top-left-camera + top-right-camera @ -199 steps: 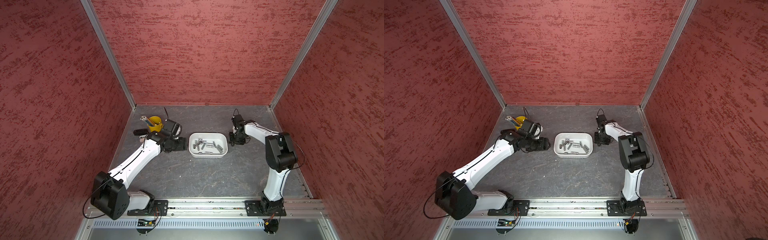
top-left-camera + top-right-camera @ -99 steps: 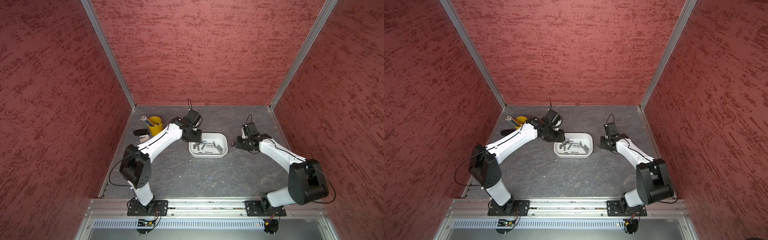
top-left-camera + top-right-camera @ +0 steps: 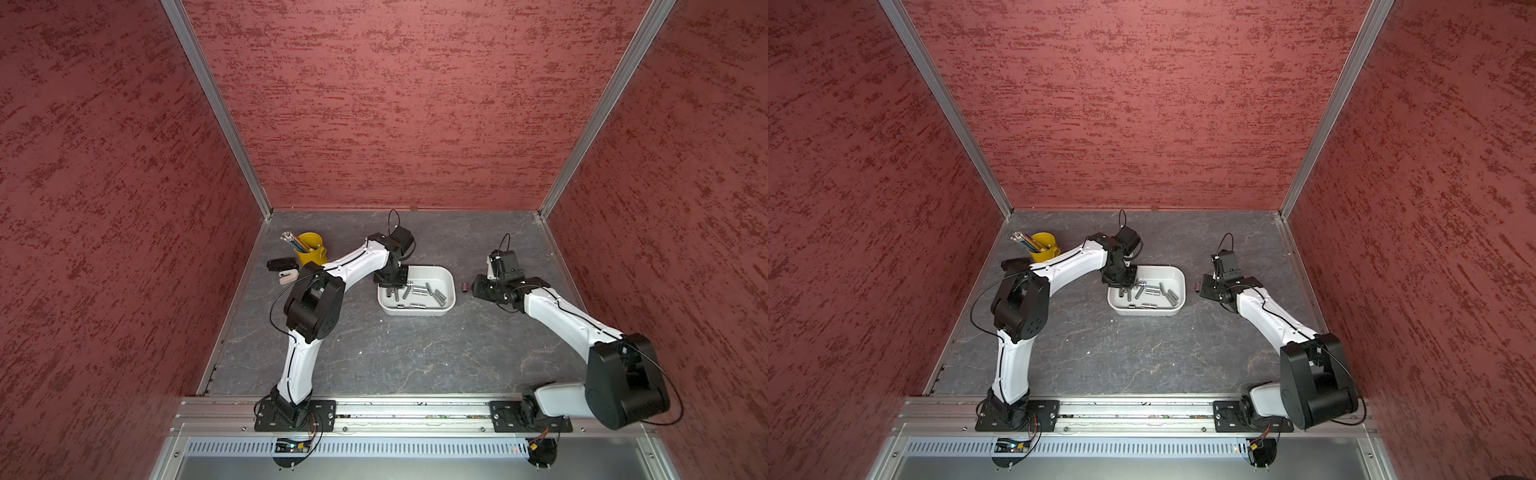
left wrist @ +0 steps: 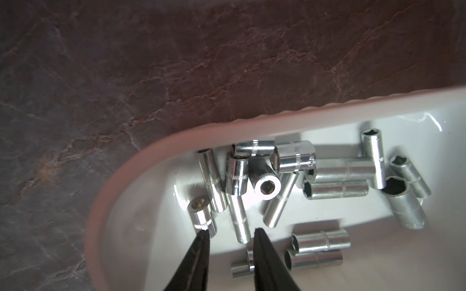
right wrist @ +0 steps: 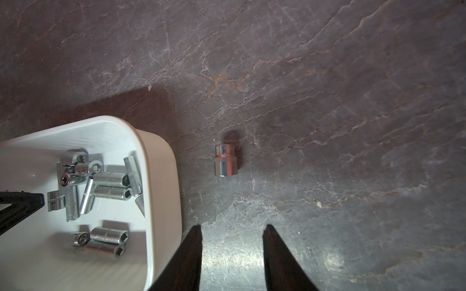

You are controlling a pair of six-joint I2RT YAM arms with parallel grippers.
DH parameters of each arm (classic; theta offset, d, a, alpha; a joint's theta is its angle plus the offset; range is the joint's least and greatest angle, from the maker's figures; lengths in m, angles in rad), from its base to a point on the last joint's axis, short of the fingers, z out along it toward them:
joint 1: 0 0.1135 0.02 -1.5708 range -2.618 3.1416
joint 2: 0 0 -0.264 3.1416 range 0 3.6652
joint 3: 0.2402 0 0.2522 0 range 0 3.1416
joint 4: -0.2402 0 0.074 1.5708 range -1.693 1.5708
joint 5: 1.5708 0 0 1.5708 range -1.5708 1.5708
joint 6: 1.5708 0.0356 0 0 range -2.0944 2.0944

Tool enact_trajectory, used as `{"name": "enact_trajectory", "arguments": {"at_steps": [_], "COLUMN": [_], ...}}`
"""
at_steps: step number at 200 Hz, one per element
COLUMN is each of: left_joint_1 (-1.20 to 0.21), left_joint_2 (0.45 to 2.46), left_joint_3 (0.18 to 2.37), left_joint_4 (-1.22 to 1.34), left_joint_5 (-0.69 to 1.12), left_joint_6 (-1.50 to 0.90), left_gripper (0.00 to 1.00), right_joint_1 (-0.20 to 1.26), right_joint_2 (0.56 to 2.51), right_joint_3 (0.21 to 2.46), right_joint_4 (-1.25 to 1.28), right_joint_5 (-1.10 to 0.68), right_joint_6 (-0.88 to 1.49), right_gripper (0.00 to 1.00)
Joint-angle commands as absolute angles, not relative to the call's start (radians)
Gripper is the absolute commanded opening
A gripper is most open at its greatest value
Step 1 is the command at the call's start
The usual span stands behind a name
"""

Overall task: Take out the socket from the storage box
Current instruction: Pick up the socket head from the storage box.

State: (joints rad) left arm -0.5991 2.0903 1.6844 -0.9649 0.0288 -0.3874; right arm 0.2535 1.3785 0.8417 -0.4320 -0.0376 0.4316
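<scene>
Left gripper (image 4: 230, 235) inside storage box (image 4: 277, 119), seemingly empty

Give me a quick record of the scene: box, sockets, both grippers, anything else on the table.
storage box: white, on the table, holds many loose sockets
socket outside box: one, on the table beside the box, not touching it
left gripper: open, reaching into the box, nothing held
right gripper: open, over the table near that socket
other: yellow cup with pencils
</scene>
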Motion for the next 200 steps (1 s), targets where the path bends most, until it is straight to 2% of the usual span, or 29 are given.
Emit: {"name": "enact_trajectory", "arguments": {"at_steps": [1, 85, 129, 200], "left_joint_1": [-0.592, -0.587, -0.595, -0.597], "left_joint_2": [2.124, 2.237, 2.272, 2.212], "left_joint_3": [1.722, 1.796, 1.779, 1.75], "left_joint_4": [-0.945, -0.936, -0.938, -0.905], "left_joint_5": [0.018, 0.035, 0.017, 0.033], "left_joint_6": [-0.376, -0.353, -0.369, -0.368], "left_gripper": [0.31, 0.24, 0.24, 0.28], "right_joint_1": [0.26, 0.258, 0.259, 0.259], "right_joint_2": [1.388, 1.41, 1.413, 1.413], "right_joint_3": [0.848, 0.858, 0.859, 0.859], "right_joint_4": [-0.406, -0.406, -0.408, -0.406], "right_joint_5": [-0.026, -0.054, -0.054, -0.053], "right_joint_6": [0.436, 0.426, 0.426, 0.426], "right_gripper": [0.42, 0.34, 0.34, 0.34]}}
